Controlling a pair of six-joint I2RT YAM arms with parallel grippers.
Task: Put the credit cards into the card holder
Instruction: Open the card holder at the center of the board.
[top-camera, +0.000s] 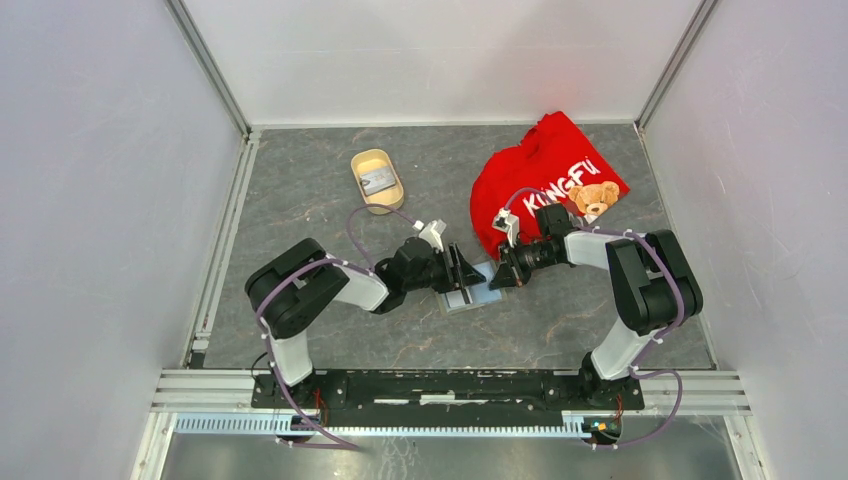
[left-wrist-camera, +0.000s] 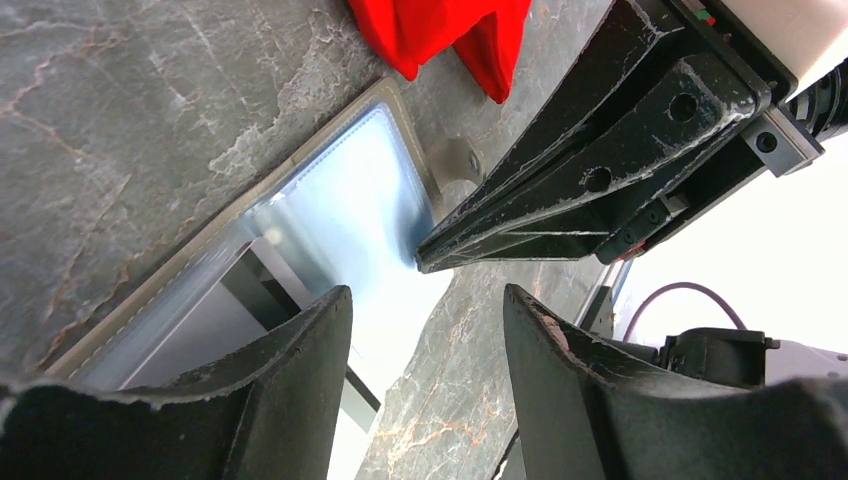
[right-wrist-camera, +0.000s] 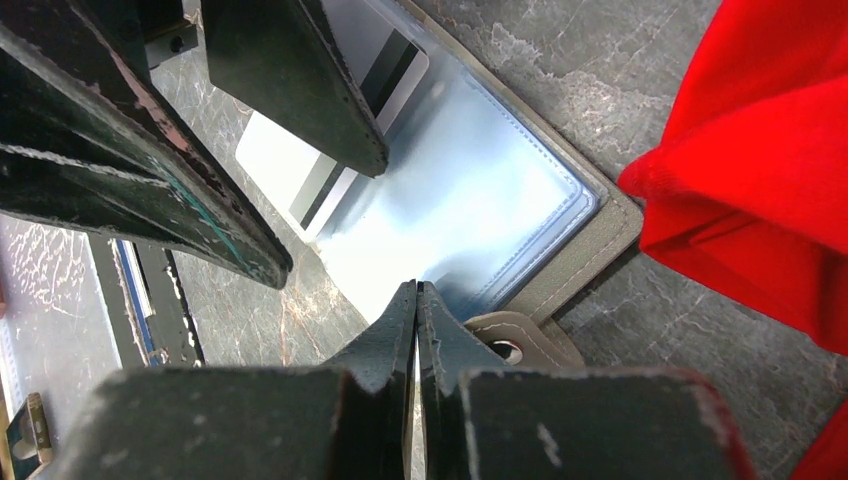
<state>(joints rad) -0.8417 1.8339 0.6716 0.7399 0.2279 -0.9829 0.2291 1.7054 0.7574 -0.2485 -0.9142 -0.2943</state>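
Right wrist view gives the clearest look at the card holder (right-wrist-camera: 500, 200): it lies opened flat on the counter (top-camera: 330, 210), shiny clear pockets facing up, its snap tab just beside the right gripper (right-wrist-camera: 416, 290). One pale credit card (right-wrist-camera: 290, 165) with a dark stripe sits at the holder's open side, overlapping the pocket area. Whether it is under the clear sheet or only lying on top, I cannot tell. The right gripper's fingers are pressed together at the pocket's edge, perhaps nipping its lip, though that is unclear. The left gripper (left-wrist-camera: 425, 295) has its fingers spread apart over the card and clasps nothing. From the top external view, the holder lies between the two grippers near the middle of the counter, with the red shirt (top-camera: 550, 180) just beyond it. Well apart sits the beige tray (top-camera: 360, 165) with a small grey rectangle inside, possibly another card. By my reading the task is in its early-to-middle part: one card is being seated, not clearly home, and at least one more seems left to fetch.
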